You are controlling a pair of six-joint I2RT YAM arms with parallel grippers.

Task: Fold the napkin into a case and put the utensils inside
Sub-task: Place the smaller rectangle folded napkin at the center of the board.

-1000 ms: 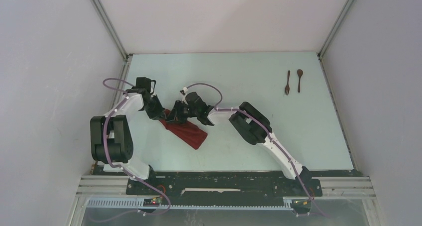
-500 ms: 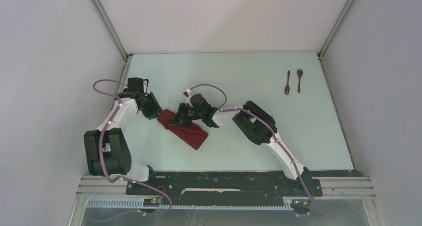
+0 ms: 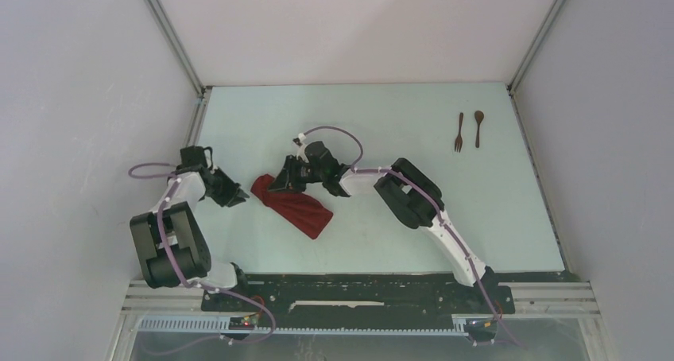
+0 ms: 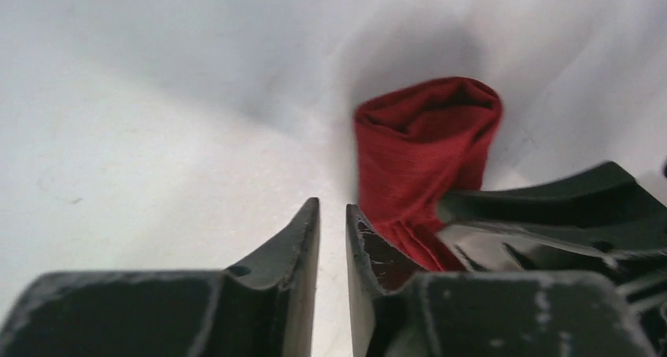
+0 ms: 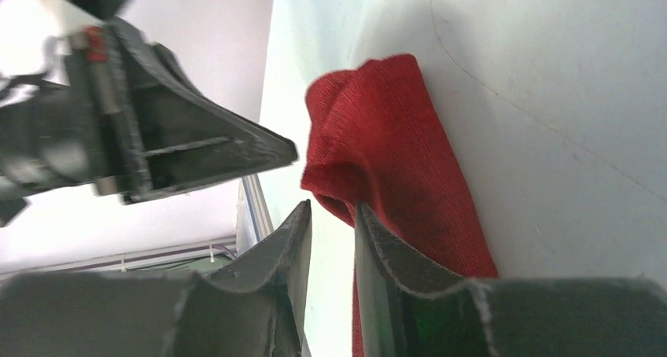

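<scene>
Napkin [image 3: 296,207], folded into a narrow strip, lay left of centre on the tabletop [image 3: 381,130]. Left fingers [image 4: 299,243] stood slightly apart, empty, just beside it. Right fingers [image 5: 292,239] met its fold; I cannot tell whether they gripped it.

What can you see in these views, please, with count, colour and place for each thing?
napkin: one, dark red, folded into a narrow oblong, lying slantwise left of the table's middle
fork: one, dark brown, far right of the table
spoon: one, dark brown, just right of the fork, apart from it
table: one, pale blue-green
walls: three, pale grey, left, back and right
arms: two, white and black, bases at the near edge
left tool: one, black, left of the napkin, apart from it, slightly open with nothing between
right tool: one, black, at the napkin's far end; a grip cannot be told
</scene>
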